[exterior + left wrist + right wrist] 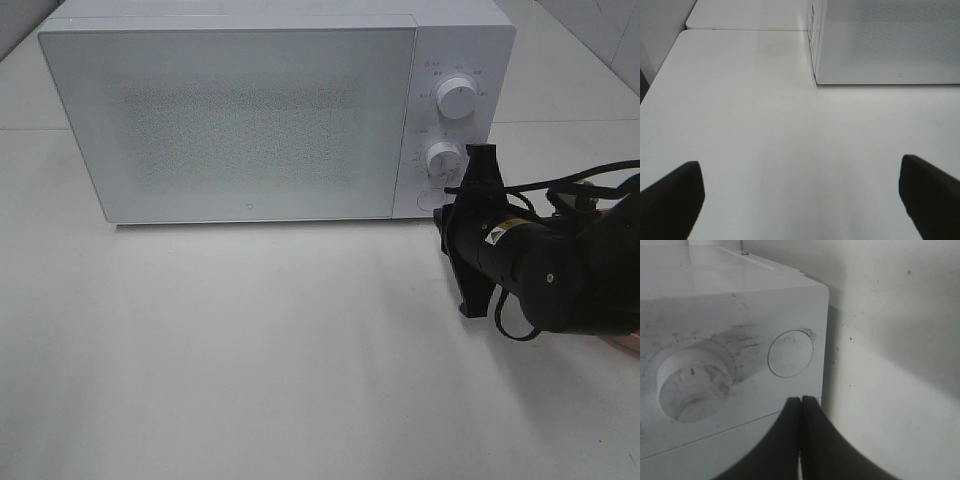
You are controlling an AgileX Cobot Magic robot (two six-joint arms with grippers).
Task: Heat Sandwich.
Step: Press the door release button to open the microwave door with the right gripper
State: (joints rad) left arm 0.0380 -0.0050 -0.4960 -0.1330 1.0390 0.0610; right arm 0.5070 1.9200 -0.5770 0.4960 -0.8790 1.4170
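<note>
White tabletop (250,380) under a closed microwave (240,120) — left gripper (800,192) spread wide, right gripper (801,400) pinched shut near the round button (790,353).

My right arm (545,265) is matte black, a stout round housing with a small yellow-and-white sticker (497,232) and thin black cables (560,185) looping off it. My right pincer (801,401) ends in two smooth black fingers tapering to narrow tips. My left pincer (800,165) has the same black fingers, blunter at the ends.

microwave (240,110): 1 | dial knobs (457,98) on its panel: 2 | round push button (790,353): 1 | black arm (545,268) seen from above: 1 | bench (250,360): 1
</note>
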